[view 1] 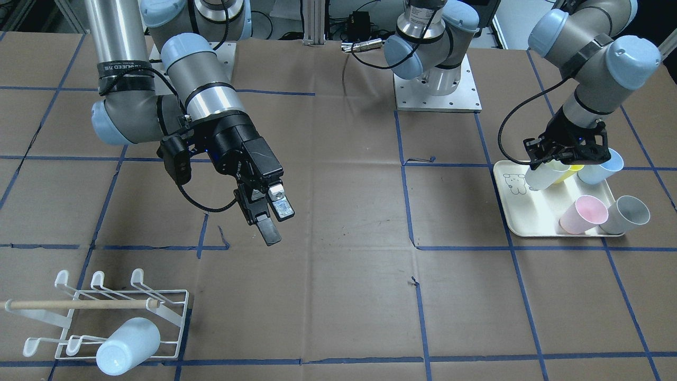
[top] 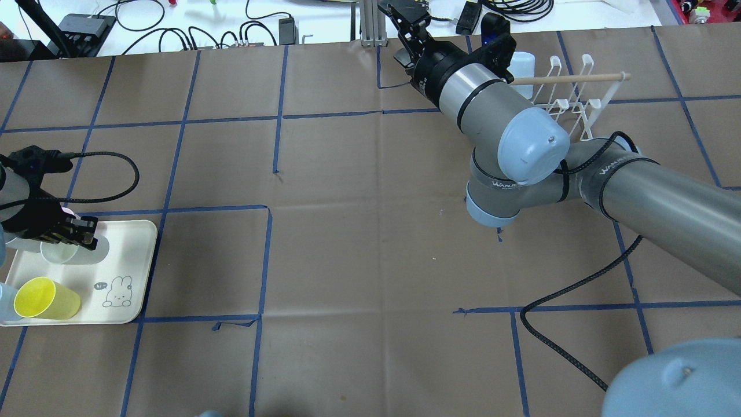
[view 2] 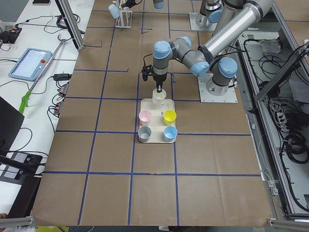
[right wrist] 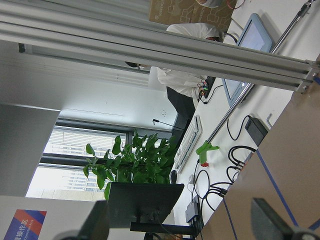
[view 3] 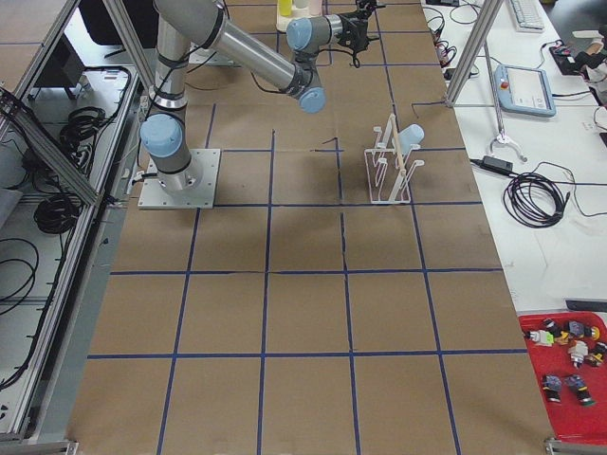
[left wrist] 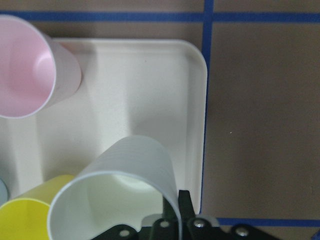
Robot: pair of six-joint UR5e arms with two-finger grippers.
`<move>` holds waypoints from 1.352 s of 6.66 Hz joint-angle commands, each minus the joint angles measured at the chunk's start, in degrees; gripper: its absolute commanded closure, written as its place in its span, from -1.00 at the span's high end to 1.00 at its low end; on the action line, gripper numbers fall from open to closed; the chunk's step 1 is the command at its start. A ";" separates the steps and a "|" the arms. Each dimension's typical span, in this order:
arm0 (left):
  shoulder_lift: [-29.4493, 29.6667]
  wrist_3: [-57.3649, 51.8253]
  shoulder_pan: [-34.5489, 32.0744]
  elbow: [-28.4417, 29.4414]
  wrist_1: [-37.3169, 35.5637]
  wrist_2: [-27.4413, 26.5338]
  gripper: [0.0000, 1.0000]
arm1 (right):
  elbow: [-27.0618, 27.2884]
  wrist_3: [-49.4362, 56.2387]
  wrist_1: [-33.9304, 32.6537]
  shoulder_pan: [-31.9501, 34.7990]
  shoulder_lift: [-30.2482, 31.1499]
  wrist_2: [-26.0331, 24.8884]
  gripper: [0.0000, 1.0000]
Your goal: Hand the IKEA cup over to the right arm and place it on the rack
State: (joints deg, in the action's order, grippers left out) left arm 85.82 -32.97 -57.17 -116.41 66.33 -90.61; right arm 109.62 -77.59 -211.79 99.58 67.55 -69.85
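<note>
At frame right, the left gripper [view 1: 550,165] pinched the white cup [view 1: 539,179], which needed a straight lift (right gripper [view 1: 276,221] fingers spread, empty).

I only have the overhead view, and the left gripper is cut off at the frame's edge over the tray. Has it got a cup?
Observer: Yes. In the left wrist view the left gripper pinches the wall of a tilted white cup between its fingers.
Operator: Which other cups are there? I only see yellow clearly.
Observer: Four, going by the left side view: a yellow cup, a pink cup, a grey cup and a blue cup.
Operator: Is the right gripper ready?
Observer: The front view shows the right gripper open and empty above the table.
</note>
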 commanded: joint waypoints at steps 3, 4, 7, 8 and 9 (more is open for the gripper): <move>4.97 -0.41 -5.13 20.51 9.96 10.94 -1.00 | 0.42 -0.36 0.15 0.00 -0.58 -0.02 0.99; 4.98 -1.82 -5.40 20.35 9.00 17.68 -1.00 | 0.42 -0.54 0.15 0.00 -0.93 -0.20 0.99; 6.72 -10.43 -5.84 18.07 -0.47 34.13 -1.00 | 0.42 -0.63 -0.20 0.09 -1.63 -0.03 0.99; 7.78 -13.05 -5.76 15.71 -5.55 40.88 -1.00 | 0.68 -4.80 -0.81 0.79 -2.42 -0.02 0.99; 9.70 -16.13 -5.84 11.69 -14.74 47.04 -1.00 | 1.03 -11.02 -7.08 2.27 -5.04 -0.20 0.99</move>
State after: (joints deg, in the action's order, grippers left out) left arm 93.69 -45.87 -62.94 -101.10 60.01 -50.59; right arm 110.32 -82.92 -214.13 100.57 64.66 -69.94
